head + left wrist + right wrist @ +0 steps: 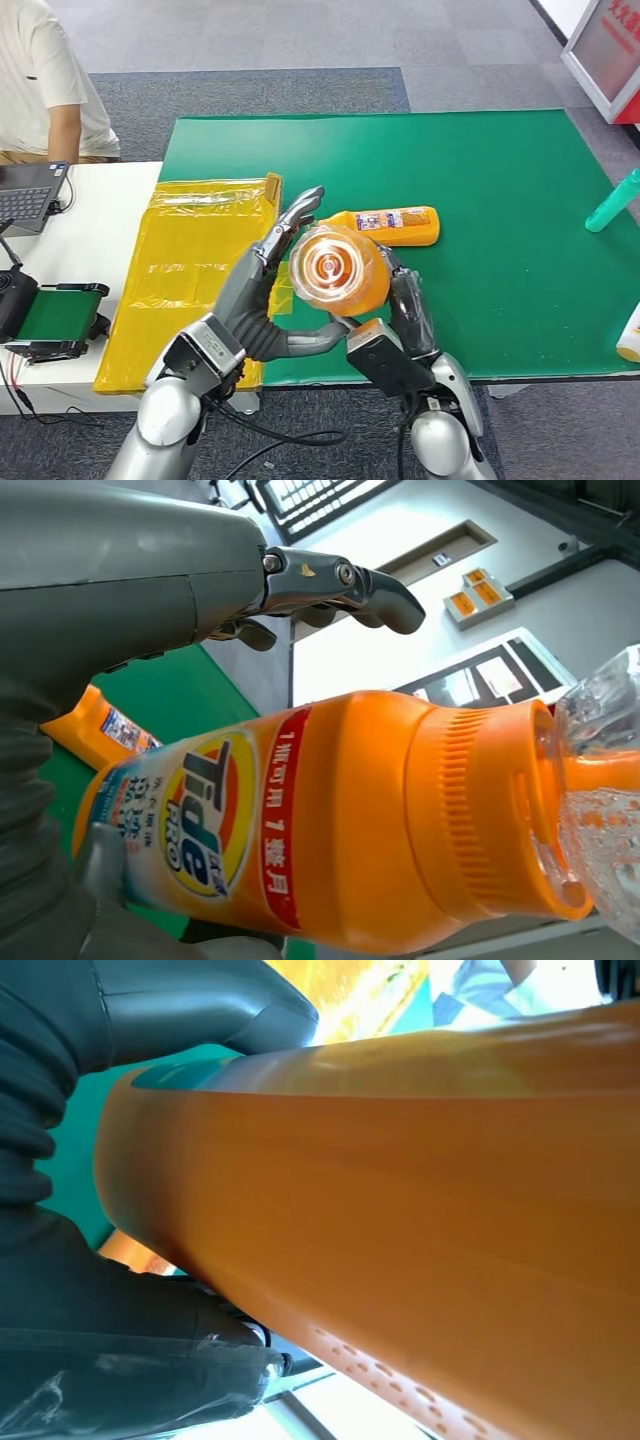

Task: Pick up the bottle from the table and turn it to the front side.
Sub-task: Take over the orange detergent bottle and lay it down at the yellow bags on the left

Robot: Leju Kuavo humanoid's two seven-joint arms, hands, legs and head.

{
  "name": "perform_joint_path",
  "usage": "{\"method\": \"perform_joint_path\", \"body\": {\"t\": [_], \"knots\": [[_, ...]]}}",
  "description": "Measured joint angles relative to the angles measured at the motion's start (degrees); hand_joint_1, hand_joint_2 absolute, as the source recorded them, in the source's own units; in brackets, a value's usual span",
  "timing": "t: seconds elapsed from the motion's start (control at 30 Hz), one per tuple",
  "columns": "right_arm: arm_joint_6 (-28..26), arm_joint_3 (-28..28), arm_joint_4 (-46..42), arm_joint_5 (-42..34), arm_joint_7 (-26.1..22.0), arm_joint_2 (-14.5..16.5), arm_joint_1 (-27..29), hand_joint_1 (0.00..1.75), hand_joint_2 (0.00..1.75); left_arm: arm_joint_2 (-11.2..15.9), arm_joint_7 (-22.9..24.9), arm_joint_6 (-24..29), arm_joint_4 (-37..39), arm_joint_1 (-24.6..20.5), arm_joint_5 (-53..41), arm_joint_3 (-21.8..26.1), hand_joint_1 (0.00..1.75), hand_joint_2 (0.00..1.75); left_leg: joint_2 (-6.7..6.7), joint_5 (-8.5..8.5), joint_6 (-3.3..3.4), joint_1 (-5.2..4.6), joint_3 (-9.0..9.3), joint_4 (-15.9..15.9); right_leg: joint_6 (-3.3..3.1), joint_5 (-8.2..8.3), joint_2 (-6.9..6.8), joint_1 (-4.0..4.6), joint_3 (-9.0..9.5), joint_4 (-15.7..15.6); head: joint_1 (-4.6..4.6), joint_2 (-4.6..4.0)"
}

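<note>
While the orange bottle (340, 270) is held lifted off the bench (528, 250), cap end toward the camera, it is gripped by the right hand (404, 300) and cupped by the left hand (264, 290). Pickup is judged done; turning remains. Behind, a second bottle (392, 225) lies flat.

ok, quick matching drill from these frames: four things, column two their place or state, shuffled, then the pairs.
1. Tide bottle
2. second orange bottle
3. yellow bag
4. teal bottle

A. lying at the green mat's right edge
B. held off the table by the right hand, left hand beside it
C. lying on the mat behind the hands
D. flat at the mat's left edge

Pairs: 1-B, 2-C, 3-D, 4-A
</note>
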Motion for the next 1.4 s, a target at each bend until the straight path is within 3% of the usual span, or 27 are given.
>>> {"method": "perform_joint_path", "body": {"t": [1.27,1.4], "knots": [[-2.7,3.0,-6.6,5.4,0.3,-0.9,1.5,1.75,1.75,1.0,0.0,0.7,-4.0,-0.4,-3.7,-6.3,0.0,1.75,0.0,0.0,0.0,0.0,-0.01,0.0,-0.01,0.0,0.0,0.0,0.0,0.0,0.01,-0.01],[-3.0,3.2,-6.6,5.3,0.3,-0.9,1.4,1.75,1.75,1.0,0.2,0.9,-4.1,-0.9,-4.2,-7.3,1.68,1.75,0.0,0.0,0.0,0.0,-0.01,0.0,-0.01,0.0,0.0,0.0,0.0,0.0,0.01,0.0]]}}
